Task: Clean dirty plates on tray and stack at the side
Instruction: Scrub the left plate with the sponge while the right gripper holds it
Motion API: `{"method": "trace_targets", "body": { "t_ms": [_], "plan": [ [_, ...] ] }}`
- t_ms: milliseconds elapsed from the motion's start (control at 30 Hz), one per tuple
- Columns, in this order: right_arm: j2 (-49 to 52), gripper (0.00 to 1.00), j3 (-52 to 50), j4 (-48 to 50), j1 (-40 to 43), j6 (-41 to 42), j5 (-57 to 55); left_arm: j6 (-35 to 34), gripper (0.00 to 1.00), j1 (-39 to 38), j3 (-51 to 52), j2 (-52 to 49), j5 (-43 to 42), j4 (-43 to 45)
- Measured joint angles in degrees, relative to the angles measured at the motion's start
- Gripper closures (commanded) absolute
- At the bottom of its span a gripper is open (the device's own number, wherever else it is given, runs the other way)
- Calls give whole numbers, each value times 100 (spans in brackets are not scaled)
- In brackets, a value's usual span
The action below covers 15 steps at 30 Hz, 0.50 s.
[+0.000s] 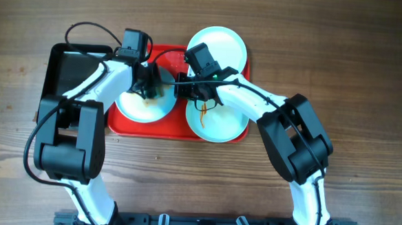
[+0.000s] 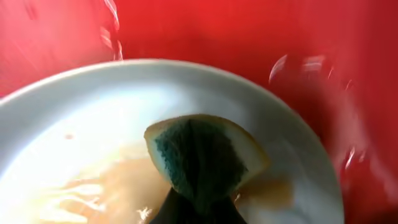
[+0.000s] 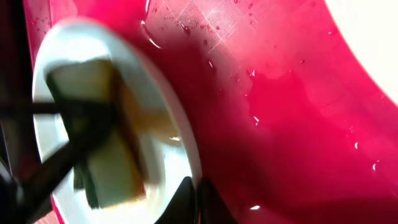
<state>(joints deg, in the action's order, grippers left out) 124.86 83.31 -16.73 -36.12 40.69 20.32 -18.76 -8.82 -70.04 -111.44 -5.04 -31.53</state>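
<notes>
Sponge (image 2: 202, 158) pinched shut in my left claw (image 1: 147, 89), the smeared left plate (image 1: 133, 109) directly beneath, on the red tray (image 1: 179, 131). My right claw (image 3: 194, 198), narrow, meets that plate's right rim; grip unclear.

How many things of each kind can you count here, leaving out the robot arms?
plates: 3
red tray: 1
black tray: 1
sponge: 1
Total: 6
</notes>
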Motion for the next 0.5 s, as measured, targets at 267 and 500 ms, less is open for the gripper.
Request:
{"method": "trace_targets", "body": {
  "t_ms": [267, 500],
  "plan": [
    [0, 95, 0, -35, -61, -68, 94, 350, 96, 179, -116, 24, -258, -1462],
    [0, 95, 0, -13, -87, -85, 262, 44, 96, 586, -116, 39, 205, -1803]
  ]
}}
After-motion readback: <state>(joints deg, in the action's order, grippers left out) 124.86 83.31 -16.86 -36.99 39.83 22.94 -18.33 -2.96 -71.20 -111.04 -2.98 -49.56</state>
